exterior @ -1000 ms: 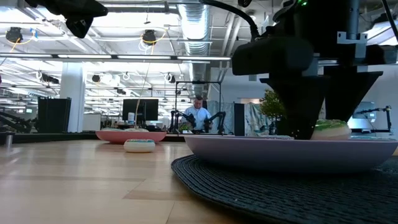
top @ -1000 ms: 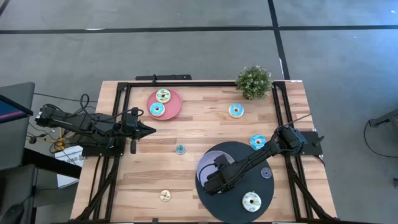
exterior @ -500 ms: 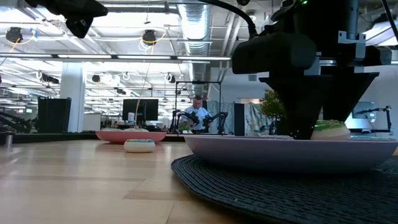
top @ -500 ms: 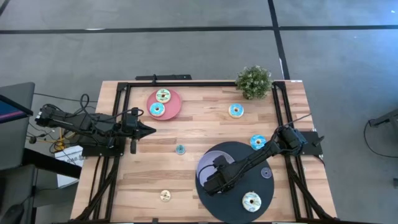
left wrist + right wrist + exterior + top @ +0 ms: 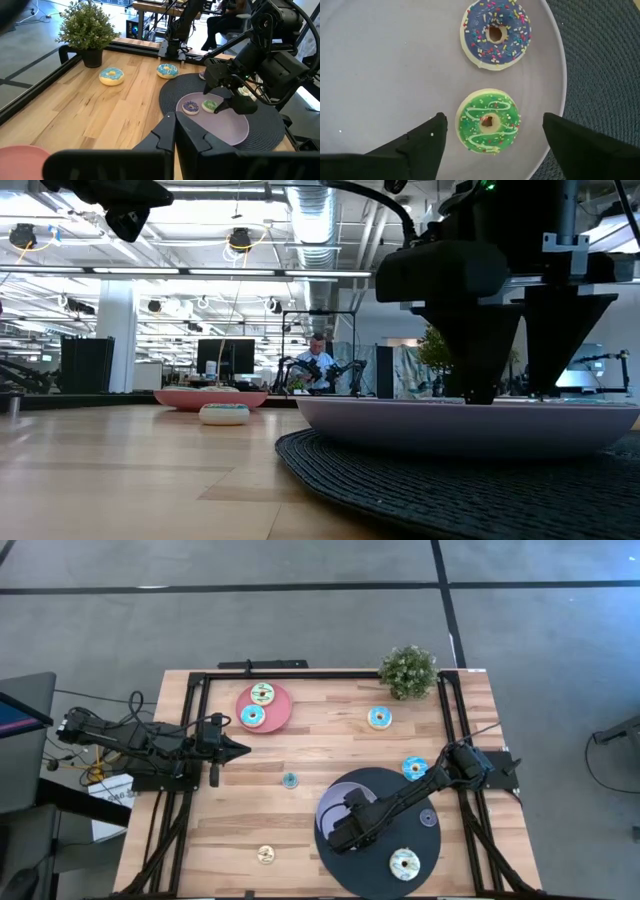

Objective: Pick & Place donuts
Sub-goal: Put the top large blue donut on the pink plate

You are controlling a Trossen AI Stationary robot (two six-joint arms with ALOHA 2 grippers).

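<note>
Looking straight down, no writing can be read anywhere. On the pale wooden table (image 5: 330, 740) six donuts show: two on the round pink plate (image 5: 277, 708) near the far left corner, a blue-iced donut (image 5: 379, 718) by the small potted plant (image 5: 408, 671), another blue-iced ring (image 5: 414, 768) near the right edge, a tiny teal ring (image 5: 289, 779) mid-table, and a tan ring (image 5: 265, 855) near the front edge. A cream-iced donut (image 5: 404, 863) lies on the round dark woven mat (image 5: 375, 865). The right gripper (image 5: 343, 830) hangs over the lavender plate (image 5: 330, 808) on that mat; the left gripper (image 5: 236, 749) waits by the left edge.

At table height, the right gripper's fingers (image 5: 470, 370) stand spread above the plate rim; half a second ago a pale donut showed between them, now hidden.

From the left wrist, two donuts lie side by side on the lavender plate: a purple-iced one (image 5: 190, 106) and a green-iced one (image 5: 210, 105). The left gripper's own fingers are closed.

From the right wrist, the open fingers flank the green donut without touching it, the purple donut just beyond.
</note>
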